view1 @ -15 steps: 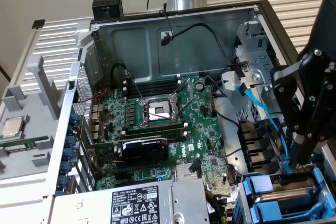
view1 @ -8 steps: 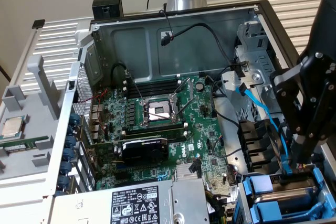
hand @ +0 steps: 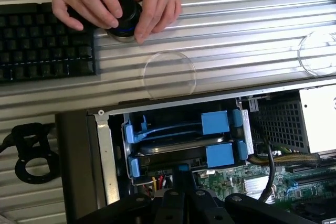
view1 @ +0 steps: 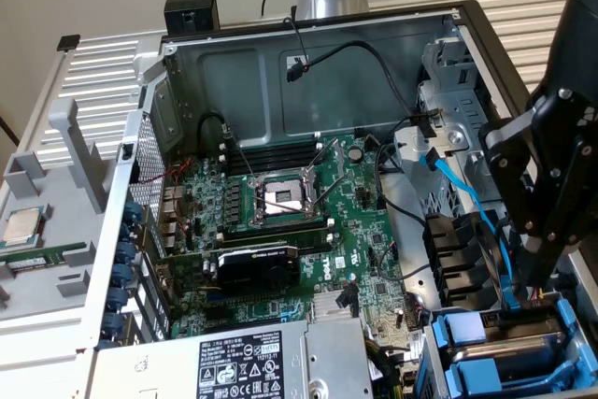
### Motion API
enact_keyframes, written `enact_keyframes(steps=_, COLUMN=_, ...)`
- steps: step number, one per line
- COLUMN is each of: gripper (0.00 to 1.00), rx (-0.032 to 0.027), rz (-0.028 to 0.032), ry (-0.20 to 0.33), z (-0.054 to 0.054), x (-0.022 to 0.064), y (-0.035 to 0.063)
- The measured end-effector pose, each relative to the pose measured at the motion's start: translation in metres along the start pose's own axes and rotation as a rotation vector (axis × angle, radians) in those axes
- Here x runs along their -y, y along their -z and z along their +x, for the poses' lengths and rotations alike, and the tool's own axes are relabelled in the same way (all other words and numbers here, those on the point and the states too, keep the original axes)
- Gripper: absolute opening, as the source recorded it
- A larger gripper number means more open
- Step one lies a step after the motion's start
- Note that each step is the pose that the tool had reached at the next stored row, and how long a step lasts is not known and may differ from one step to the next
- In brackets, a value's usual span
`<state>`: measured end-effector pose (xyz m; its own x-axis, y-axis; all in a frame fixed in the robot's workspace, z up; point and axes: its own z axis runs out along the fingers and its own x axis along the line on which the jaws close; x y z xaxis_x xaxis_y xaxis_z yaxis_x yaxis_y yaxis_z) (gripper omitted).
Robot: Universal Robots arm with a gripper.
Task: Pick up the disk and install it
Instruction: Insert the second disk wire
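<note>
Claw pressed together, gripping nothing | just above disk seated in drive bay

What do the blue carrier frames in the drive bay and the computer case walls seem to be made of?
The blue carrier frames look like moulded plastic: uniform bright colour, soft sheen, rounded clip shapes. The computer case walls look like bare sheet metal, dull grey, with stamped panels and folded edges. The exact metal cannot be told.
</note>
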<state>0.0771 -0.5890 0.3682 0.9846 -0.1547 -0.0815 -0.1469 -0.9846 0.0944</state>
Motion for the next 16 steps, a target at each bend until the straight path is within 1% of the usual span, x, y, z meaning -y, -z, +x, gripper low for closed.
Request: enact_keyframes(steps=16, gripper=0.11, rx=-0.0001, rz=-0.0003, ry=0.000, z=-0.0006, x=0.0040, y=0.0003)
